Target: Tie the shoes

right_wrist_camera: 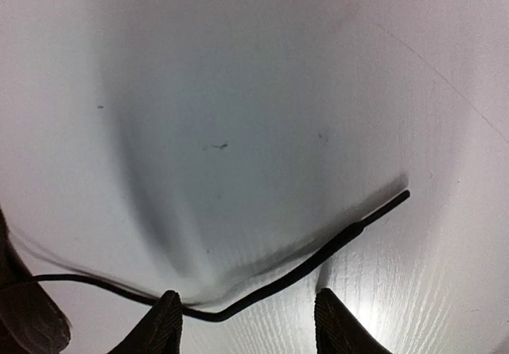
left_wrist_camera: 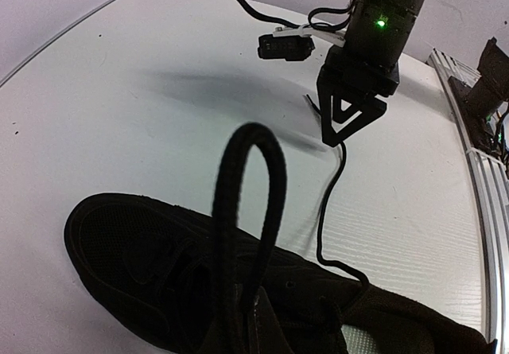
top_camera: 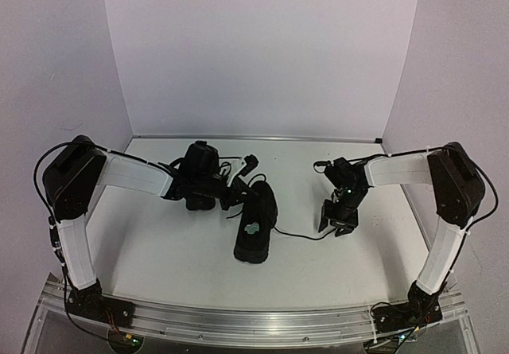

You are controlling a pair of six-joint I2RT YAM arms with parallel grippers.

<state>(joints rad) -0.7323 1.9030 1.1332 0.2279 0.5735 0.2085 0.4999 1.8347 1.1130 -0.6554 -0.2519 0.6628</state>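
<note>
Left end effector (top_camera: 233,193): clenching shut over the laces of the shoe and apparently pinching a loop of lace, though its own fingers are not showing in the wrist view.
Loop (left_wrist_camera: 250,203): standing upright above the shoe and arching close to the left wrist camera.
Shoe (top_camera: 256,231): lying in the middle of the tabletop (top_camera: 159,250), heel pointing toward the arms' bases, a pale patch showing inside.
Second shoe (top_camera: 199,201): sitting just left of the first, mostly hiding beneath the left arm.
Lace (right_wrist_camera: 302,266): trailing from the shoe across the tabletop toward the right, its tip lying flat on the surface.
Right end effector (right_wrist_camera: 250,326): hanging released, well to the right of the shoe and pointing down at the tabletop. Its fingertips (right_wrist_camera: 167,326) are standing apart, with the lace running loose between them and nothing being gripped.
</note>
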